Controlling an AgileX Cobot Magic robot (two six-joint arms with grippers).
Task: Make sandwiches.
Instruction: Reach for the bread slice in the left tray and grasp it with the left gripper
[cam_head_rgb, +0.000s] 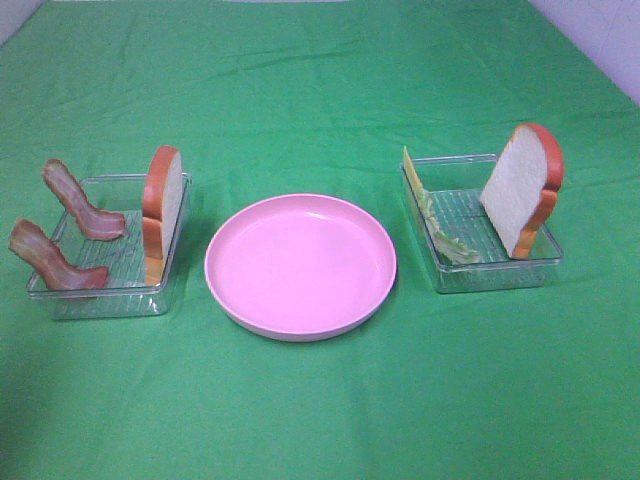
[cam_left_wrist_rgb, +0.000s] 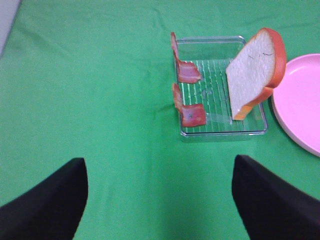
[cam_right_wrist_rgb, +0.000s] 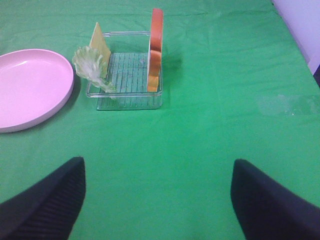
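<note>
The sandwich parts lie apart in two trays. In the left tray, two bacon strips (cam_head_rgb: 82, 205) (cam_head_rgb: 50, 260) lean on its outer wall and a bread slice (cam_head_rgb: 163, 208) stands on edge. The left wrist view shows the same bacon (cam_left_wrist_rgb: 189, 72) and bread (cam_left_wrist_rgb: 254, 70). The right tray holds a yellow cheese slice (cam_head_rgb: 409, 172), lettuce (cam_head_rgb: 447, 240) and a second bread slice (cam_head_rgb: 520, 190). In the right wrist view the cheese (cam_right_wrist_rgb: 100, 41), lettuce (cam_right_wrist_rgb: 91, 65) and bread (cam_right_wrist_rgb: 155, 50) appear again. My left gripper (cam_left_wrist_rgb: 160, 200) and right gripper (cam_right_wrist_rgb: 157, 200) are open, empty and well back from their trays.
A round pink plate (cam_head_rgb: 300, 320) sits between the two clear trays (cam_head_rgb: 100, 300) (cam_head_rgb: 495, 275) on a green cloth. Neither arm shows in the exterior high view. A pale wall edge (cam_right_wrist_rgb: 300, 20) runs past the cloth's far right.
</note>
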